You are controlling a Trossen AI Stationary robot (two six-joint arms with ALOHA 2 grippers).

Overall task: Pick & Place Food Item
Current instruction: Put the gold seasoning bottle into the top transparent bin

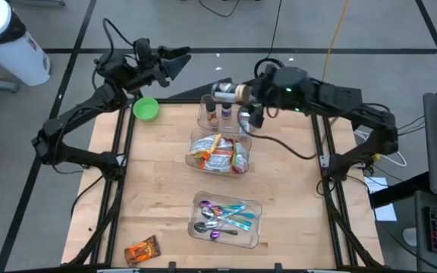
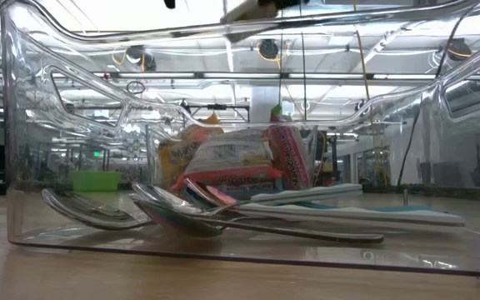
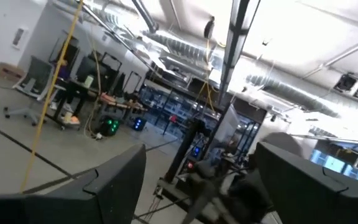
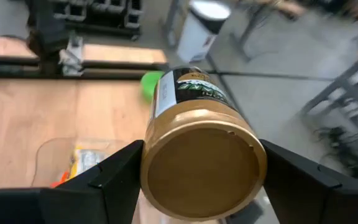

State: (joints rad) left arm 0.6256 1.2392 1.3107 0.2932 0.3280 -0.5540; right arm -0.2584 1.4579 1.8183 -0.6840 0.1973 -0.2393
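From above, the right gripper (image 1: 237,94) is up near the far edge of the wooden desk (image 1: 158,197). Its two fingers are clamped on a jar (image 1: 230,92) with a gold lid, held on its side above a clear tray of small bottles (image 1: 217,114). In the middle of the desk sits a clear bin of snack packs (image 1: 218,154). Nearer the front is a clear tray of spoons (image 1: 227,216). A candy pack (image 1: 142,249) lies at the front left corner. A green bowl (image 1: 146,109) sits at the far left corner. The left gripper (image 1: 174,61) is lifted past the far edge, fingers apart and holding nothing.

From the desk top, the spoons (image 2: 182,215) lie inside their clear tray, with the snack packs (image 2: 240,162) behind.

The left wrist camera sees the room and the blurred right arm, between two spread fingers (image 3: 110,186).

The right wrist camera shows the jar's gold lid (image 4: 202,165) squeezed between both fingers.
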